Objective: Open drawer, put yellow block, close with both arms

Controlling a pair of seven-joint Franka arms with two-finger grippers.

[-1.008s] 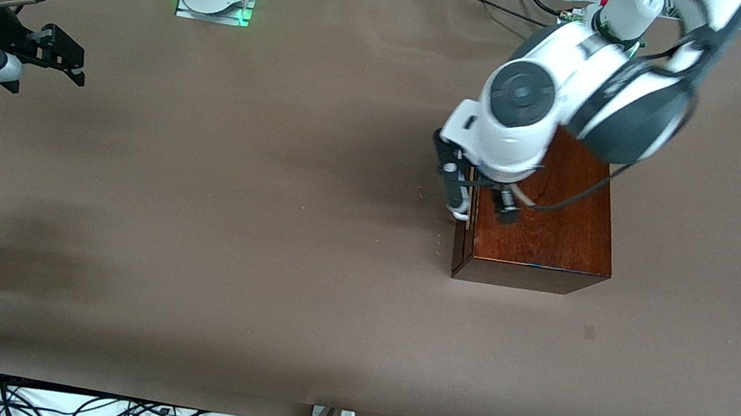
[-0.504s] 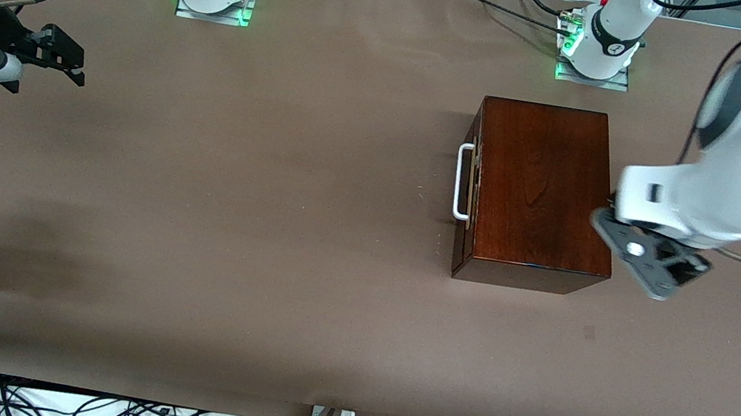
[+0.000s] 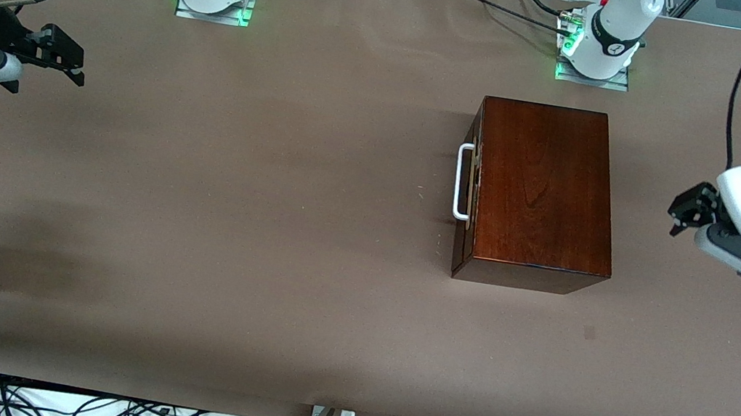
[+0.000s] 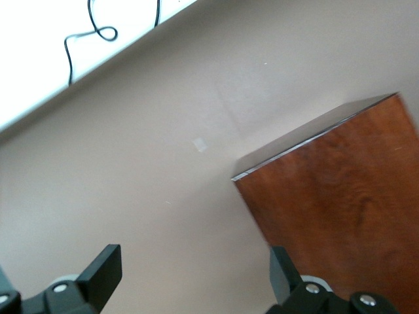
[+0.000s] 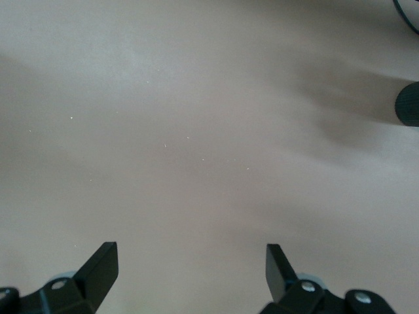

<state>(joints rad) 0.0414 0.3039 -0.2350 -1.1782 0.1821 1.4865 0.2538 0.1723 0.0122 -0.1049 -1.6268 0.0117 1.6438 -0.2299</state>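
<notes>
While the box (image 3: pixel 538 193) sits shut on the brown table (image 3: pixel 251 219), toward the left arm's end, its drawer (image 3: pixel 469 186) is pushed fully in, the white handle (image 3: pixel 462 181) on the face at the box's 9 o'clock, turned to the right arm's end. From where I stand no yellow block shows anywhere. At the box's 3 o'clock the left gripper (image 3: pixel 689 212) hangs over bare table, well clear of the wood, its fingers (image 4: pixel 105 275) spread wide and holding nothing. Well apart, out at 9 o'clock from the box, the right gripper (image 3: pixel 66 56) waits over bare table at the right arm's end, fingers (image 5: pixel 98 268) wide too, empty.
</notes>
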